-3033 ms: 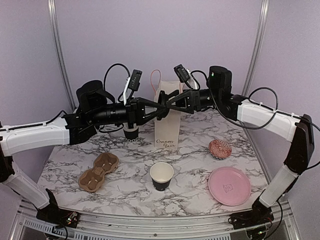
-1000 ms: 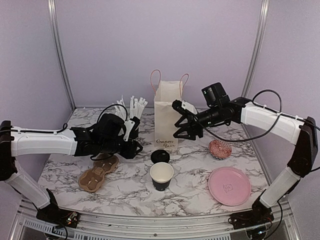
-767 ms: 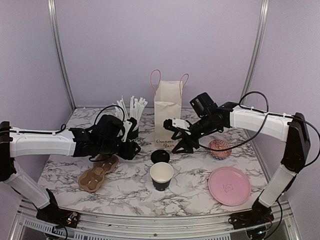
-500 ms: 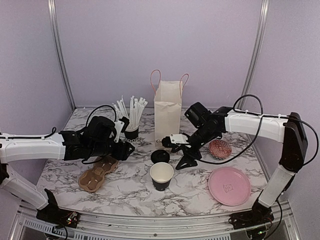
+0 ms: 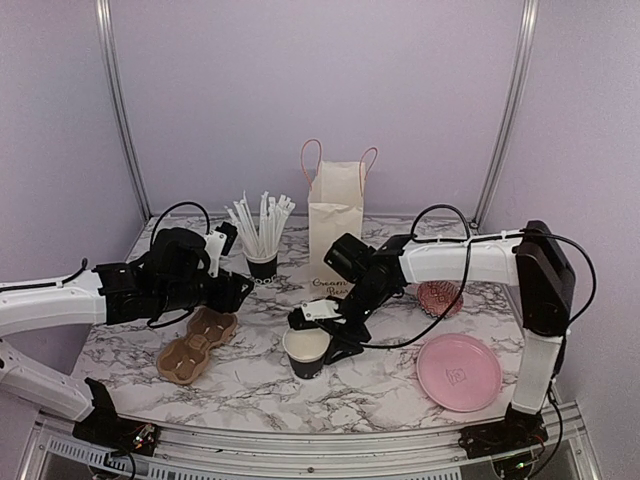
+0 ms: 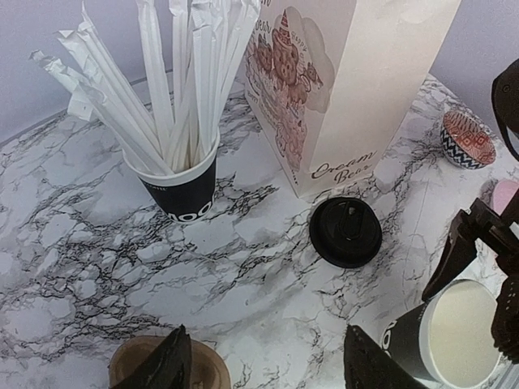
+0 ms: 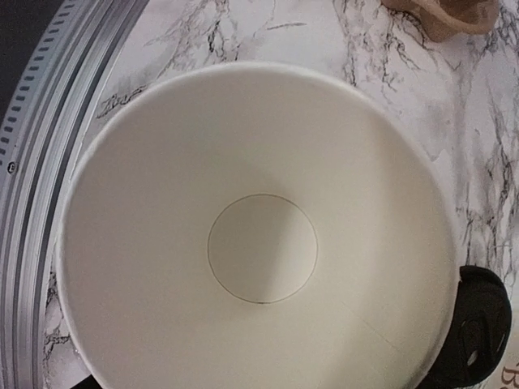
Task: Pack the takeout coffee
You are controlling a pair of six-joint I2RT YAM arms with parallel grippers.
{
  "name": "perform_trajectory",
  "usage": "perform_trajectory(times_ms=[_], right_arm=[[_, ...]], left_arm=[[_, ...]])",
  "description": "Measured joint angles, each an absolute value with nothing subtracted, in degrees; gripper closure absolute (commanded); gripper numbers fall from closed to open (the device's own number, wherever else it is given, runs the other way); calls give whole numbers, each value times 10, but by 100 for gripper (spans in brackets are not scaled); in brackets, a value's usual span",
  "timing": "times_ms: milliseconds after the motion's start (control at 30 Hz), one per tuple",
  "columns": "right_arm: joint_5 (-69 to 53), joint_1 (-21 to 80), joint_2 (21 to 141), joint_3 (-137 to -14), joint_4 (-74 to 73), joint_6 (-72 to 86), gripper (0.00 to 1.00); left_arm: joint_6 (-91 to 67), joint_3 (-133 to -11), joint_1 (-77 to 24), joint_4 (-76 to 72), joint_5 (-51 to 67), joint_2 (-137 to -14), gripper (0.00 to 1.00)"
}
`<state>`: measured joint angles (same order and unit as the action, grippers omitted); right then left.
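Note:
The takeout coffee cup (image 5: pixel 305 352), black with a white inside, stands upright in the front middle of the table. My right gripper (image 5: pixel 320 335) reaches down over it, one finger on each side of the rim, still part open. The right wrist view looks straight into the empty cup (image 7: pixel 259 243), which hides the fingers. The left wrist view shows the cup (image 6: pixel 454 336) with a right finger (image 6: pixel 456 253) against its rim. The round black lid (image 6: pixel 345 232) lies flat just behind the cup; the right gripper hides it from above. My left gripper (image 5: pixel 235 290) hangs open and empty above the table (image 6: pixel 268 373).
A black cup of white straws (image 5: pixel 262 262) stands back left of the paper bag (image 5: pixel 335 240). The brown cardboard cup tray (image 5: pixel 197 343) lies under my left arm. A patterned bowl (image 5: pixel 440 295) and a pink plate (image 5: pixel 458 372) sit on the right.
My right arm has swung down and left from beside the bag onto the cup, which has shifted a little left. My left arm has drawn back to the left.

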<state>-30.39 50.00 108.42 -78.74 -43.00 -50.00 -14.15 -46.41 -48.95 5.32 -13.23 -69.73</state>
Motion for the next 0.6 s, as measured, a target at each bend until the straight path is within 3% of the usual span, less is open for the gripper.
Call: perform_trajectory(times_ms=[133, 367, 600], right_arm=[[-305, 519, 1117, -828, -409, -482, 34], [-310, 530, 1151, -882, -402, -468, 14], [-317, 500, 1115, -875, -446, -492, 19]], left_arm=[[-142, -459, -489, 53, -138, -687, 36], [-142, -455, -486, 55, -142, -676, 35], [-141, -455, -483, 67, -142, -656, 34]])
